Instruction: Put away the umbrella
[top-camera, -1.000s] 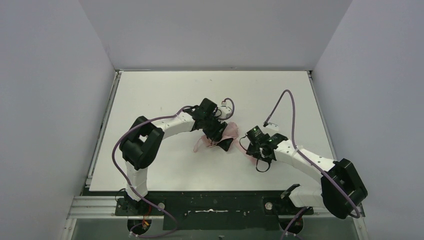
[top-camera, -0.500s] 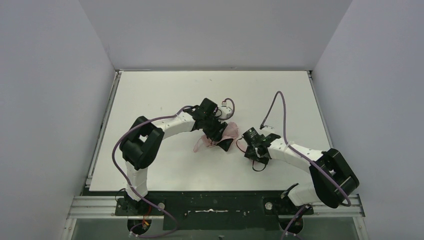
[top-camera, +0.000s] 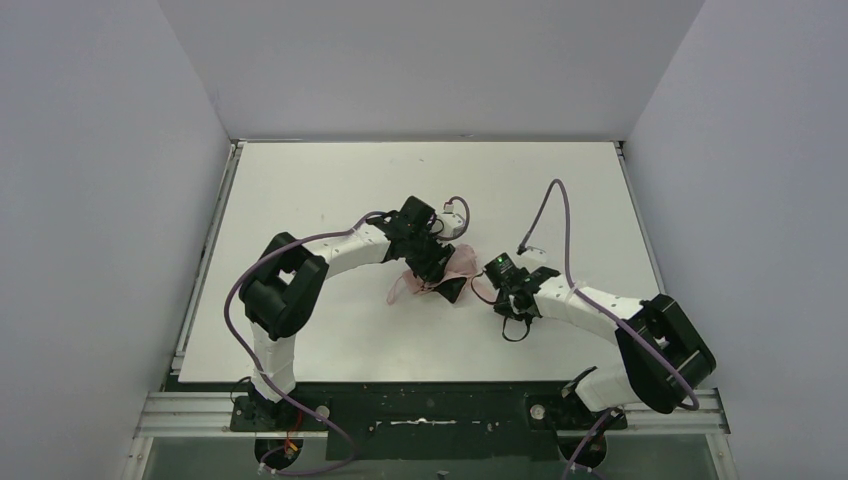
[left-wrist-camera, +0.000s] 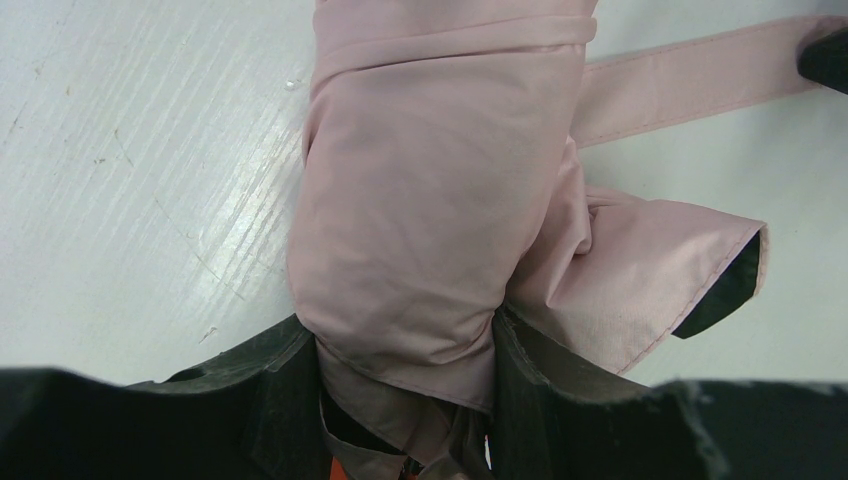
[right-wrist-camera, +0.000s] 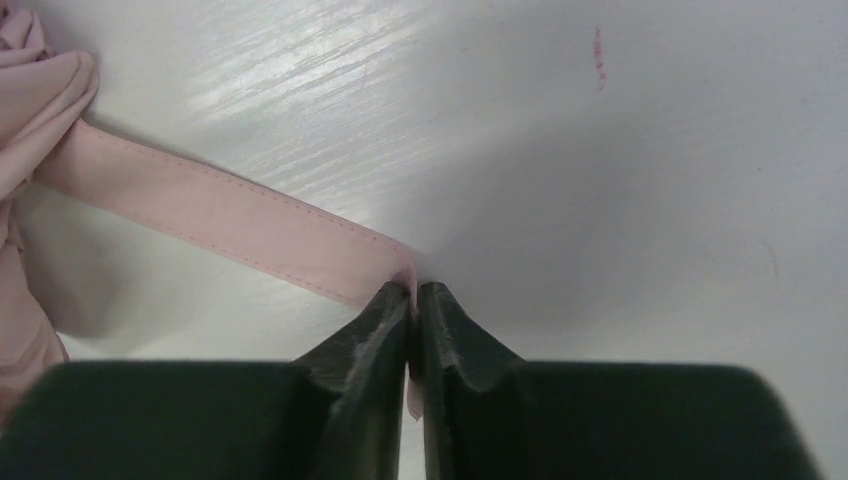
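Note:
The umbrella (top-camera: 400, 289) is a pale pink folded fabric bundle lying near the middle of the white table (top-camera: 330, 180). My left gripper (top-camera: 432, 265) holds the bundle from above. In the left wrist view the pink fabric (left-wrist-camera: 410, 230) fills the gap between the black fingers (left-wrist-camera: 265, 385), with the left gripper (left-wrist-camera: 400, 355) shut on it. The umbrella's flat pink strap (right-wrist-camera: 230, 215) runs out to the right across the table. My right gripper (right-wrist-camera: 414, 296) is shut on the strap's end, low at the table surface. From above, the right gripper (top-camera: 493, 289) sits just right of the bundle. Shaft and handle are hidden.
Grey walls close in the table on the left, back and right. A purple cable (top-camera: 553, 210) loops up over the right arm. The metal base rail (top-camera: 420, 415) runs along the near edge. A small red mark (right-wrist-camera: 598, 55) is on the tabletop.
The right arm has lowered to the table, and its jaws, open before, have shut on the strap's end. The left arm and the bundle have not moved.

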